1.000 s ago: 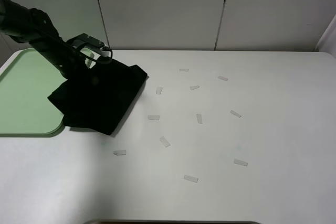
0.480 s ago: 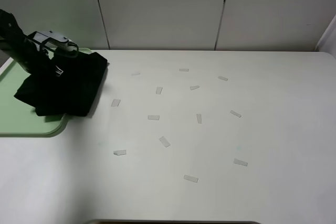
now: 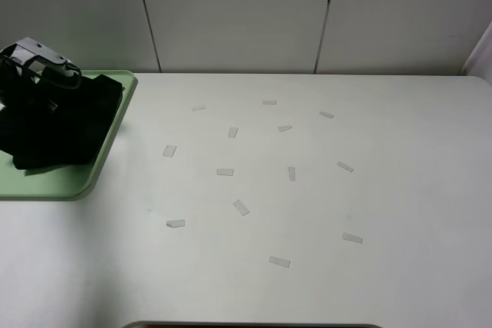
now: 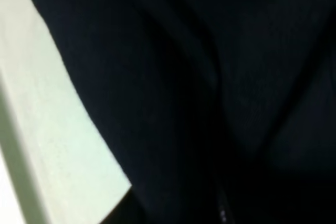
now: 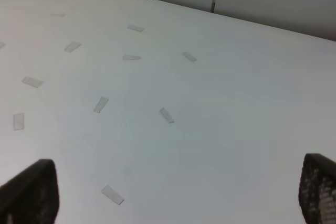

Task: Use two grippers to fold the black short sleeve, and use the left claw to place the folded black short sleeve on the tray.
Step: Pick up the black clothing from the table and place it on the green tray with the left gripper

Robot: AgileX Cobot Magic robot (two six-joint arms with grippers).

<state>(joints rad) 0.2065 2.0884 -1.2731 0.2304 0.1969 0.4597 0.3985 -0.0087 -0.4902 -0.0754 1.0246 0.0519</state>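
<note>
- My left gripper (image 3: pixel 48 82) sits at the far left edge of the high view, upper left of the frame, with its grey bracket uppermost and the arm running off the picture's edge.
- Its fingers are pinched nearly together on the black short sleeve (image 3: pixel 61 124); the cloth bunches right up against the claw, and the fingertips themselves are buried in the fabric.
- The black short sleeve is a folded dark bundle lying over the tray (image 3: pixel 111 140), covering most of the tray's visible floor in the left part of the frame.
- The tray's pale green rim shows along the right side and lower edge of the shirt; the shirt's right edge stays inside that rim.
- From my left wrist camera nearly everything is black cloth (image 4: pixel 210 77), very close and blurred, with a wedge of pale green tray (image 4: pixel 47 145) at the left side of that frame.
- My right gripper (image 5: pixel 178 192) hangs above the bare white table (image 3: pixel 346 190), fingers spread wide apart and holding nothing; one fingertip shows at each lower corner of the right wrist frame.
- Small pale tape strips (image 3: pixel 242 207) lie scattered over the middle of the table, well apart from the tray.
</note>
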